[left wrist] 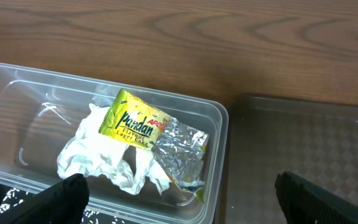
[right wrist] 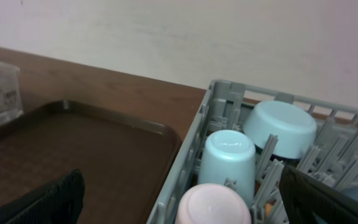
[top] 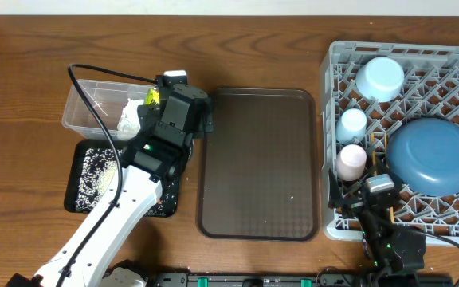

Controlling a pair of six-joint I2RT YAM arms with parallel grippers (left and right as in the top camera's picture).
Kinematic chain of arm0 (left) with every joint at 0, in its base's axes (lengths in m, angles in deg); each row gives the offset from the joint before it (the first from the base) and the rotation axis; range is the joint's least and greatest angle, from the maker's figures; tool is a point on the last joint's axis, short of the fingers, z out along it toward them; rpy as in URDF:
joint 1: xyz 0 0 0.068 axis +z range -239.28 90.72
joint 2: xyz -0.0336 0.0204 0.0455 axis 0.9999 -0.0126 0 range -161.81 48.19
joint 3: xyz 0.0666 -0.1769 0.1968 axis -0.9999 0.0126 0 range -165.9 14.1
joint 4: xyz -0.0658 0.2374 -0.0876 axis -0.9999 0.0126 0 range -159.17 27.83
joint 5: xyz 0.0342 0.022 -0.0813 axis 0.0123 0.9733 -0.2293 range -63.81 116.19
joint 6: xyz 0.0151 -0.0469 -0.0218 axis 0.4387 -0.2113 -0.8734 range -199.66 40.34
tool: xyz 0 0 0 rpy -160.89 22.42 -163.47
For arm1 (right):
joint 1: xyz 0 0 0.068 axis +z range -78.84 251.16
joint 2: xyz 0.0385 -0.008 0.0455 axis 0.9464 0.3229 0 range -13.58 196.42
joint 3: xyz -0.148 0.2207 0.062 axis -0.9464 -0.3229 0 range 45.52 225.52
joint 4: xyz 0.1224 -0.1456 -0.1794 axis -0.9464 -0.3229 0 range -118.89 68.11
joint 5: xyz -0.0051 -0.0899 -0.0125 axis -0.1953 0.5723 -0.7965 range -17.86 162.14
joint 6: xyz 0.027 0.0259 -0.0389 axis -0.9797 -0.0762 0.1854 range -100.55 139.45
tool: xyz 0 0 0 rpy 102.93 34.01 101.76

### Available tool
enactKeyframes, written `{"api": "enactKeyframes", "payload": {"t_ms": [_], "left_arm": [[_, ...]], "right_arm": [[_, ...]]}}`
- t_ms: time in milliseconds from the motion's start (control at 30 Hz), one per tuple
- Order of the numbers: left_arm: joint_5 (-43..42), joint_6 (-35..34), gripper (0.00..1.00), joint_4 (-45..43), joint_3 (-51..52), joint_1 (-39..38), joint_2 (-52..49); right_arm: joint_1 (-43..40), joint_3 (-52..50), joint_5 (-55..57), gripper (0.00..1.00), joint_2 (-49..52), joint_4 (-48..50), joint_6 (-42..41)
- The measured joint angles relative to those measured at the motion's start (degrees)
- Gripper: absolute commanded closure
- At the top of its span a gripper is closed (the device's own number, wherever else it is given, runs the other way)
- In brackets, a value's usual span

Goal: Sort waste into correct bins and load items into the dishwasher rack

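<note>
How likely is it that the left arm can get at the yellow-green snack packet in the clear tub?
Probably yes: its open fingers hang close above the tub, and the snack packet lies on top of the napkin with nothing covering it.

We find open passage over the brown tray (top: 257, 175), between the clear tub (top: 78, 112) on the left and the grey rack (top: 331, 96) on the right. The left arm (top: 166, 135) covers the tub's right end. A light-blue cup (top: 352, 124) and a pink cup (top: 351, 159) crowd the rack's near left.
</note>
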Motion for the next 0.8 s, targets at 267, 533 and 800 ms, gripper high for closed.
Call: {"api": "enactKeyframes", "payload": {"t_ms": [267, 533, 800], "left_arm": [[0.0, 0.0, 0.01, 0.0, 0.0, 0.0, 0.0], [0.0, 0.0, 0.01, 0.0, 0.0, 0.0, 0.0], [0.0, 0.0, 0.01, 0.0, 0.0, 0.0, 0.0]], "right_arm": [[0.0, 0.0, 0.0, 0.01, 0.0, 0.0, 3.0], [-5.6, 0.0, 0.0, 0.01, 0.0, 0.7, 0.2], [-7.6, 0.0, 3.1, 0.01, 0.0, 2.2, -3.1]]}}
